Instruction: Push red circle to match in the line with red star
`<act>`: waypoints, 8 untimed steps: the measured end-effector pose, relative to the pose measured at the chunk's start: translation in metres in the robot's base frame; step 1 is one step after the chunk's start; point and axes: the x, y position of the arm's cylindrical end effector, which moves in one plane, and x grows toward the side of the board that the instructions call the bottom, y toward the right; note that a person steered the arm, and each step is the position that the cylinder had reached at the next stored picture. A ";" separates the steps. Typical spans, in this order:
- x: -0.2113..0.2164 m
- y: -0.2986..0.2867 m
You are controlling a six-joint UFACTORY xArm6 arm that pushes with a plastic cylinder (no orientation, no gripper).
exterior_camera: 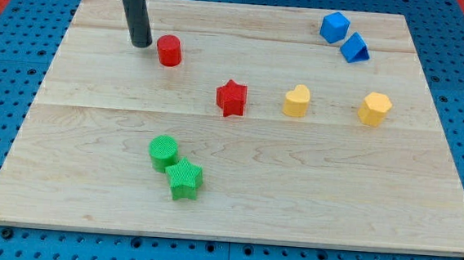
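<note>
The red circle (pixel 169 50) stands on the wooden board near the view's top, left of centre. The red star (pixel 232 97) lies lower and to the right of it, near the board's middle. My tip (pixel 141 42) rests on the board just left of the red circle, with a small gap between them. The dark rod rises from the tip out of the view's top.
A yellow heart (pixel 296 101) and a yellow hexagon (pixel 374 108) lie in a row right of the red star. A blue block (pixel 334 27) and a blue triangle (pixel 354 48) sit at the top right. A green circle (pixel 163 152) touches a green star (pixel 184 179) at lower left.
</note>
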 end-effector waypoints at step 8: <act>0.160 -0.041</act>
